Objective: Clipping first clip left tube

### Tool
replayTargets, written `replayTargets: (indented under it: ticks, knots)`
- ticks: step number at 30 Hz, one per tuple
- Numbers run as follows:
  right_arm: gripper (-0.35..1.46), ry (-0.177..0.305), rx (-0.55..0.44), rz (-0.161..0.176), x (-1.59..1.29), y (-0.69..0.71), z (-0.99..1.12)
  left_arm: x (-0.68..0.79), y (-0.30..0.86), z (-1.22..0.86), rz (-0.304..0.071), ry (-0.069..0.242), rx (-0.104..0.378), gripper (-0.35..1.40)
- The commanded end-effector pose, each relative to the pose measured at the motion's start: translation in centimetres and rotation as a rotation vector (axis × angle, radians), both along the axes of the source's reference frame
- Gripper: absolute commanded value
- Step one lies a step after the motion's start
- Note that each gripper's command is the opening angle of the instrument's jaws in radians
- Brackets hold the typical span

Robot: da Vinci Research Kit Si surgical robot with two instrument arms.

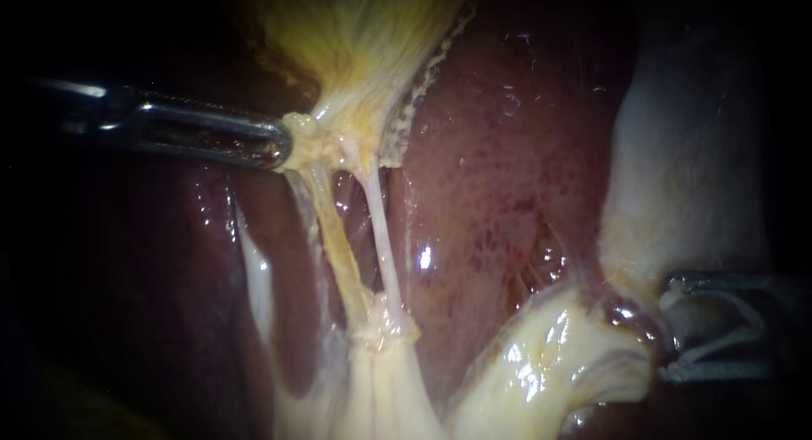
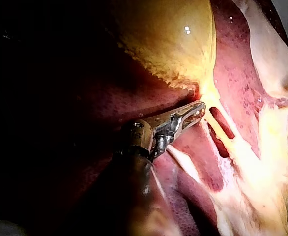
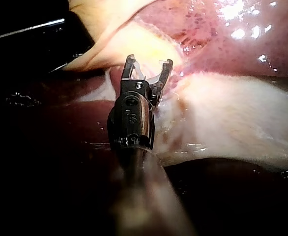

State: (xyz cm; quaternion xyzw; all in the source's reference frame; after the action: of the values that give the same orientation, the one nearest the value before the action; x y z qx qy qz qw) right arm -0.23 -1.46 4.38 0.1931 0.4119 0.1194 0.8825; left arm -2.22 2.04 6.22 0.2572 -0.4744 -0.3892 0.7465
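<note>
In the middle of the scene, the left tube [image 1: 334,237], yellowish, stretched tight from the neck of the gallbladder [image 1: 355,34] to a pale knot of tissue nearer; just beside it on the right, the right tube [image 1: 385,237], thinner, with a narrow gap between; behind both, the dark red liver [image 1: 507,152]; from the left, the hand of the left instrument [image 1: 283,144], jaws closed on the gallbladder neck just above the tubes; at the right side, well apart from both tubes, the hand of the right instrument [image 1: 668,326], jaws wide apart, with a pale clip [image 1: 719,340] seated between them and touching both.
</note>
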Motion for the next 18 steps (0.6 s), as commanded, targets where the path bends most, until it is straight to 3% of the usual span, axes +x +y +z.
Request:
replayTargets:
  ticks: [1,18]
  knots:
    - [0.50,0.000,0.000,0.000,0.00,-0.01,0.00,0.00,0.00,0.00,0.000,0.000,0.000,-0.35]
    - [0.50,-0.010,0.005,0.019,0.26,0.04,0.06,0.02,0.04,-0.05,0.001,-0.002,0.004,-0.35]
